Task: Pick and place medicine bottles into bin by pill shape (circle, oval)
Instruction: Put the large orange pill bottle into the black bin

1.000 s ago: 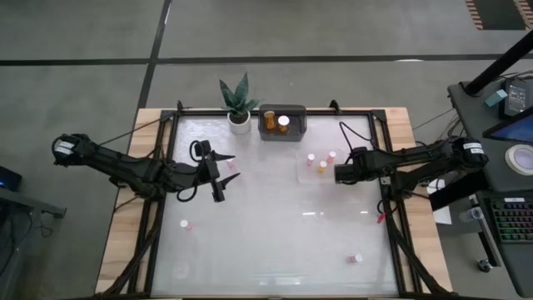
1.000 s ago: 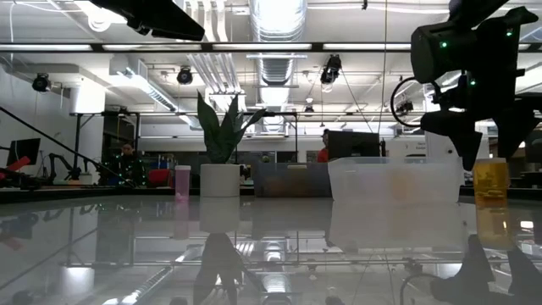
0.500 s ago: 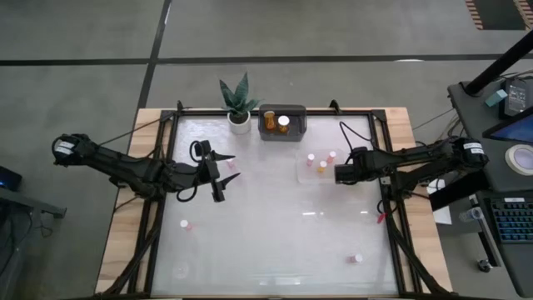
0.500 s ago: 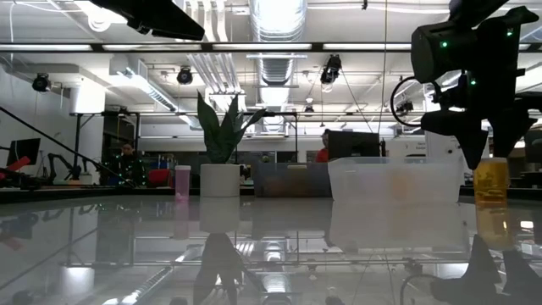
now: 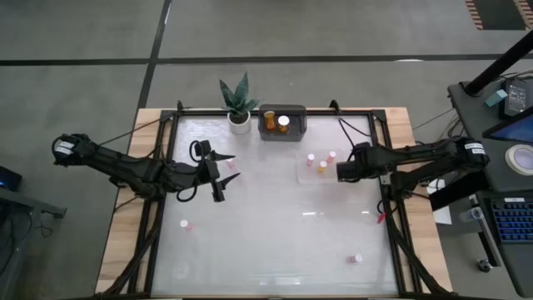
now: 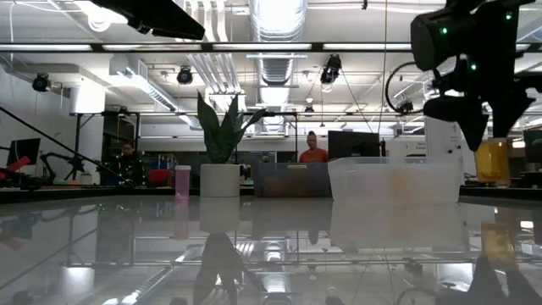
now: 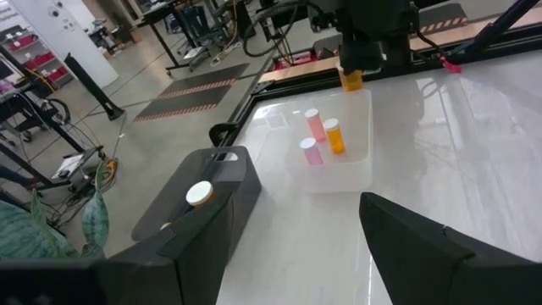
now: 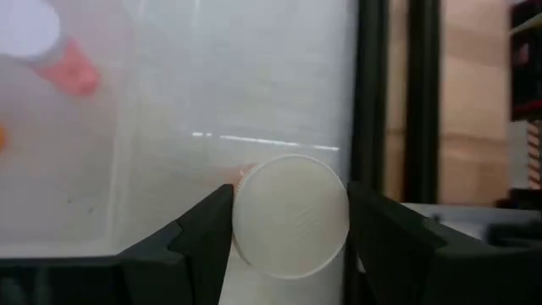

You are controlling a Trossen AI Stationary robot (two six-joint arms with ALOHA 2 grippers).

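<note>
My right gripper [image 5: 342, 172] hangs at the right edge of a clear bin [image 5: 305, 175] and is shut on an amber medicine bottle [image 6: 491, 161] with a white cap [image 8: 290, 216]. The clear bin holds two pinkish bottles [image 7: 313, 127] and a small amber one [image 7: 335, 136], all standing upright. A dark bin [image 5: 283, 134] at the far edge holds two wider amber bottles [image 5: 271, 122]. My left gripper [image 5: 228, 169] stands open above the table's left half, holding nothing. Loose bottles lie on the table at the near left [image 5: 186, 225] and near right [image 5: 356, 259]. My right gripper pinches the amber bottle's top between its two fingers, one on each side of the white cap's rim [image 8: 241, 212]. The fingers come from above, slanting down. The bottle hangs upright below the fingers [image 7: 350, 79], lifted clear of the table.
A white plant pot [image 5: 239, 123] stands at the far edge, left of the dark bin. A small pink thing [image 5: 381, 218] lies by the right frame rail. The clear bin stands on the glossy tabletop [image 5: 275, 233] between the arms. A person [image 6: 313, 152] shows in the room beyond.
My right gripper's fingers, first standing on either side of the amber bottle on the table, have shut on it. The gripper then rose, and the bottle came up off the table, staying upright.
</note>
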